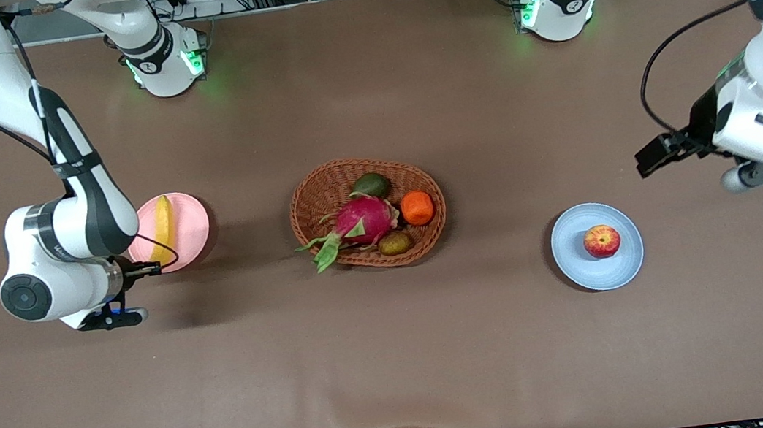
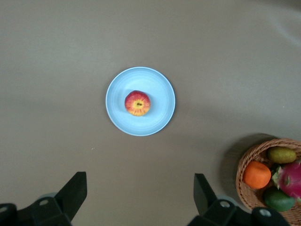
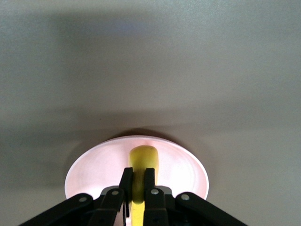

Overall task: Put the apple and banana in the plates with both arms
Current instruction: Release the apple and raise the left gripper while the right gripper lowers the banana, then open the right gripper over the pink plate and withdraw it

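Now my right gripper (image 3: 137, 188) sits low over the pink plate (image 1: 191, 220), at the right arm's end of the tabletop (image 1: 400, 359), and its fingers (image 3: 125, 181) are clamped on the banana (image 3: 141, 162). The banana lies along the plate, its end resting on the pink surface. My left gripper (image 2: 140, 195) hangs in the air over bare tabletop at the left arm's end, fingers (image 2: 75, 188) spread wide with nothing between them. The apple (image 1: 602, 241) sits upright in the blue plate (image 1: 580, 269), a little off its middle, well apart from my left fingers. Between the two plates stands a wicker basket (image 1: 308, 216) with a dragon fruit (image 1: 364, 220), an orange (image 1: 417, 208) and two greenish fruits, one nearer the front camera than the dragon fruit and one farther from it.
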